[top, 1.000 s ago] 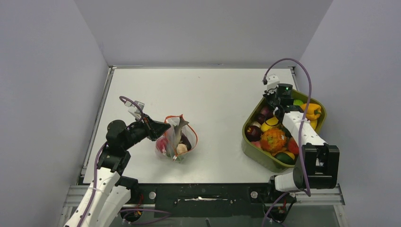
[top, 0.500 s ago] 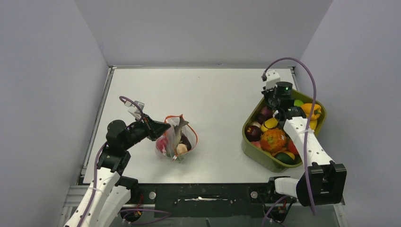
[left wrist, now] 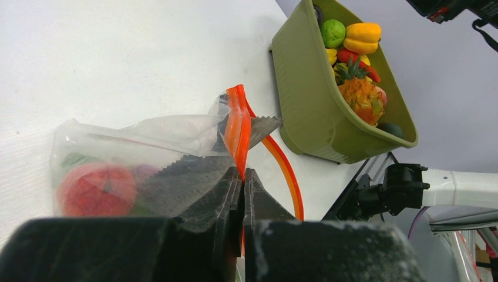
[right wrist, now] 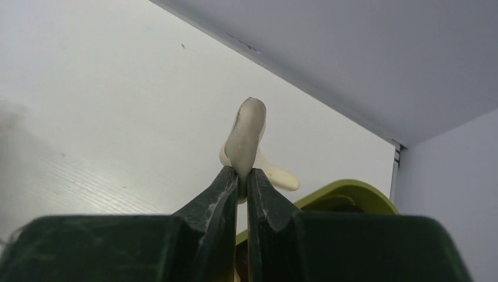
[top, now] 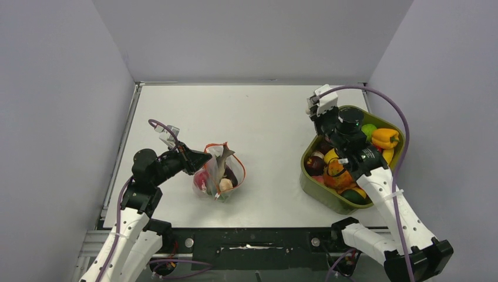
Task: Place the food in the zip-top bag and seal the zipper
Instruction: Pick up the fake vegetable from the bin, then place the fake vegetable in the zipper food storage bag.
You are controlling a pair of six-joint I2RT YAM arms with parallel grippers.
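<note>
One clear zip-top bag with at least three food pieces inside sits left of centre on the white table, its orange zipper pinched by the left gripper, while the right gripper clamps one beige food piece near one heaped olive tub, with plain grey walls on three sides.

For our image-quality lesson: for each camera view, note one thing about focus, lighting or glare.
Top external: even, soft light, no glare, zip-top bag sharp. Left wrist: left tool dark and blurred up close, bag crisp. Right wrist: right tool blurred, beige food piece clearer.
</note>
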